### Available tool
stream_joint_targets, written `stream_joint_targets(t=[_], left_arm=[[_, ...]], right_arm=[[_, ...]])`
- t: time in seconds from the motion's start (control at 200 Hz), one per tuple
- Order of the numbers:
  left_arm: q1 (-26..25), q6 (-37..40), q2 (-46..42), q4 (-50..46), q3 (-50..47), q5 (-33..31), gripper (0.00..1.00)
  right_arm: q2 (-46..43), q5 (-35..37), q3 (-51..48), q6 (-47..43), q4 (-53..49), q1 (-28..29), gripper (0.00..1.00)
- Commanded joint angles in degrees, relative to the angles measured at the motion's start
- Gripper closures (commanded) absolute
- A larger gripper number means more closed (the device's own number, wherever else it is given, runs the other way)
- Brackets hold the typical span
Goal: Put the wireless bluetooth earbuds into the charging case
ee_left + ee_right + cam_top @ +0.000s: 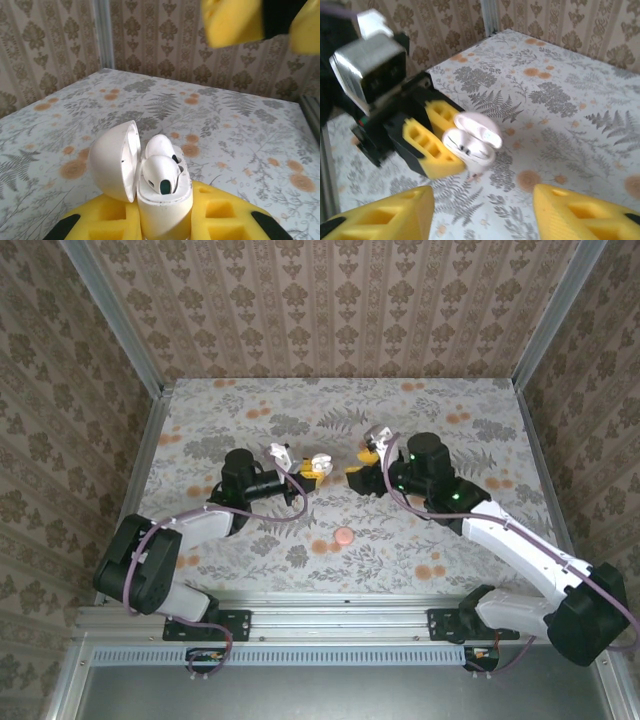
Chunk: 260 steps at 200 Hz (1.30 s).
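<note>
Holding the case (164, 202) upright in the left gripper (165, 225), jaws clamped on its lower half, bottom centre of the left wrist frame. Shows the lid (112, 160) swung open to the left and both earbuds (161, 172) standing in the body, one behind the other. Looks like both sit in their wells, though the front one rides high and may want a press.

Faces the right gripper (360, 468) across a small gap at mid-frame in the top view, with the case between the two and the left arm plainly the nearer, since it has hold. Has the right jaws apart with nothing between them, along the bottom edge of the right wrist frame. Puts the case just above that gap and a little left of centre, long axis tilted, lid toward the upper right.

Calls next, most likely, for a short reach up-frame by the right jaws to tip the lid shut. Needs care not to knock the earbuds or twist the case in its clamp.

Leaves bare table (250, 400) all round, walls (330, 300) well apart, and a pink puck (344, 535) lower centre, clear of both arms.
</note>
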Motion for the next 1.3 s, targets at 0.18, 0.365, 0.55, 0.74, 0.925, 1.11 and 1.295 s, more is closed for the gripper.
stream_joint_targets(t=[0.18, 0.365, 0.55, 0.74, 0.925, 1.11, 1.295], left_arm=[[-1.6, 10.8, -5.8, -13.9, 5.1, 8.5, 0.86], [-2.7, 17.2, -8.9, -21.8, 6.5, 8.4, 0.86], [-3.2, 18.2, -9.8, -22.4, 6.4, 7.5, 0.86], [-3.4, 18.5, -9.6, -22.3, 6.5, 7.0, 0.86], [-3.4, 18.6, -9.6, -22.3, 6.6, 6.3, 0.86], [-3.4, 18.6, -9.5, -22.3, 6.5, 5.8, 0.86], [-3.5, 18.3, -9.0, -21.9, 6.2, 5.3, 0.86]], right_arm=[[2.5, -24.1, 3.0, -25.9, -8.7, -7.7, 0.41], [7.0, -27.2, 5.6, -32.4, -10.6, -7.6, 0.38], [11.8, -29.5, 8.4, -33.0, -10.6, -5.9, 0.37], [15.9, -30.9, 10.7, -33.3, -10.5, -3.5, 0.36], [18.0, -32.1, 12.1, -33.6, -10.6, -2.2, 0.37], [17.7, -33.3, 12.5, -34.7, -11.0, -1.8, 0.38], [14.9, -32.5, 10.0, -34.7, -7.9, -2.1, 0.39]])
